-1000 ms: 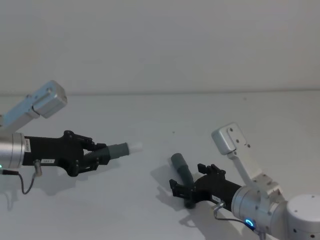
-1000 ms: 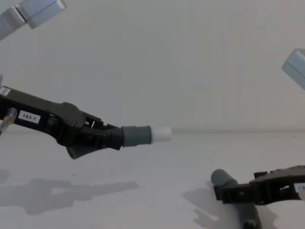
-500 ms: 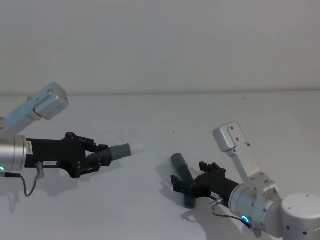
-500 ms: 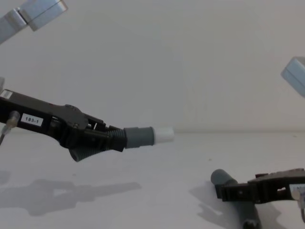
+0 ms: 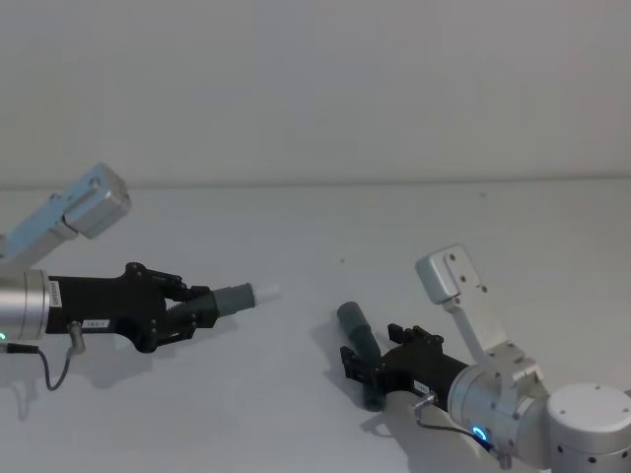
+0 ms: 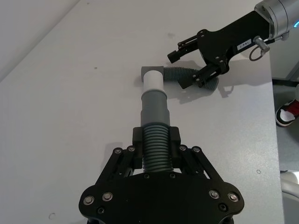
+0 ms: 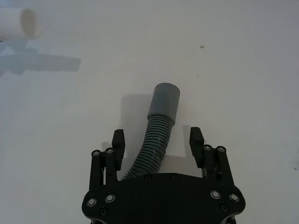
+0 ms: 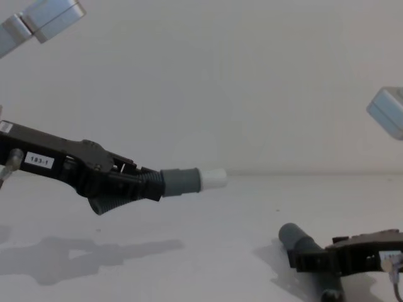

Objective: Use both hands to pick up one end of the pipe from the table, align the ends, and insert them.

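1. One plain white matte table (image 5: 246,424) takes up the lower half of the head view. It is unchanged.
2. Two dark grey, flexible corrugated hoses; one is raised at centre left of the head view. The other lies on the table at lower right, well apart from the first.
3. Two black angular pincers with flat jaws, on silver-grey arms.
   - The left gripper (image 5: 200,307), at the left of the head view, is clenched on the corrugated section just behind a cuff. It holds that end clear of the table, pointing toward frame right. Its pose has barely altered over the last second.
   - The right gripper (image 5: 371,348), at lower right, is released. In the right wrist view its fingers stand either side of the hose with a gap on both sides. Over the last second it has sunk slightly toward the table in the chest view, while the end beneath it has not moved. The second grasp therefore appears lined up but not yet made. Closing, lifting, aligning and inserting all remain.
4. Two smooth grey cylindrical cuffs. The white-tipped cuff (image 8: 181,182) is airborne at centre left of the chest view. The plain hollow socket cuff (image 8: 295,237) rests on the table at lower right.
5. One short white tip (image 8: 214,178) of plastic faces frame right.
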### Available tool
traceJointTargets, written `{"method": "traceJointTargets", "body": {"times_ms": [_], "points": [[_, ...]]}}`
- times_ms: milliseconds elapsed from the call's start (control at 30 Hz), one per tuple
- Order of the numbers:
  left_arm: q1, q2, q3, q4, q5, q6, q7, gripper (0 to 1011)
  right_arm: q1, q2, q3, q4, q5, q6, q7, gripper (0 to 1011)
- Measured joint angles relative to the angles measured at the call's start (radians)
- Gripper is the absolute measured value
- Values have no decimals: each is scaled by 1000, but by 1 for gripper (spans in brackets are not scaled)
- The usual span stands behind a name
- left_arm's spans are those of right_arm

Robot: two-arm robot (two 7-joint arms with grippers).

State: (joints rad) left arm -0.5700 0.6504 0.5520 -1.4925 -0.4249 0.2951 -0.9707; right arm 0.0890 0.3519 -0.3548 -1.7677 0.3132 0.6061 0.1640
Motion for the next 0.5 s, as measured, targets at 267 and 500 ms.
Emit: {"method": "traceJointTargets", "body": {"times_ms": [267, 500], "points": [[5, 6, 0, -3, -9, 0, 11, 292, 3, 3, -7, 10, -12, -5, 16, 624], [10, 13, 0, -10, -16, 0, 23, 292, 4, 12, -13, 13, -20, -8, 36, 416]]}}
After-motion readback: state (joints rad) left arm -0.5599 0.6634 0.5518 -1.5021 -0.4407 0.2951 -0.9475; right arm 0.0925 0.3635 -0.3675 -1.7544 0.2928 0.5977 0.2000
